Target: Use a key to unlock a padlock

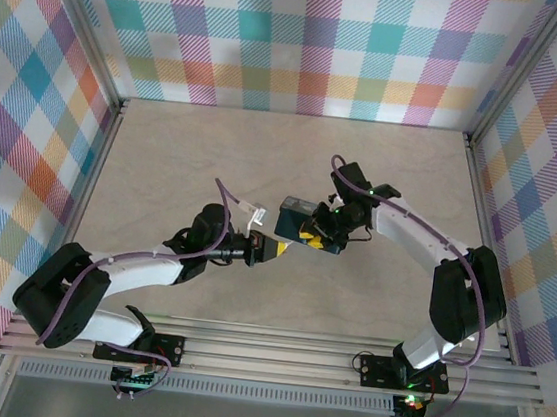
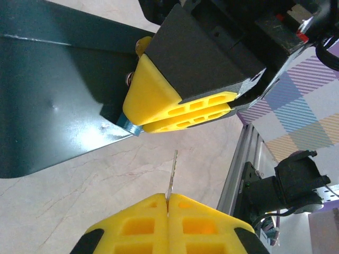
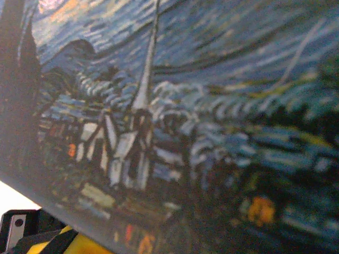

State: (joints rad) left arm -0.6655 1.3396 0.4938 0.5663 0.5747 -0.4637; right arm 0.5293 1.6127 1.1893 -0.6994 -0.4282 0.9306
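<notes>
Left gripper (image 2: 168,200): we see the yellow fingers (image 2: 137,225) pressed flat together, pinching the key (image 2: 172,172). The thin blade sticks straight out of the seam and points at the right gripper (image 2: 153,118). The key tip stops just short of it, not touching.

Right gripper: the fingers sit nearly together, seam narrow. A light-blue corner of the padlock (image 2: 130,123) pokes out at their tips, so we read that as clamped on the padlock. The lock body is mostly hidden by the pads; we can't see the keyhole.

The padlock sits right against the edge of the dark-blue tin (image 2: 53,106), which is held up above the pale marbled table (image 2: 79,201).

From the top camera, the left gripper (image 1: 270,251) and right gripper (image 1: 320,237) meet mid-table, and the tin (image 1: 293,213) is held up there by the right gripper.

From the right wrist, the tin's swirl-painted face (image 3: 185,106) is very close and blurred, with one yellow finger (image 3: 74,244) at the bottom left corner.
</notes>
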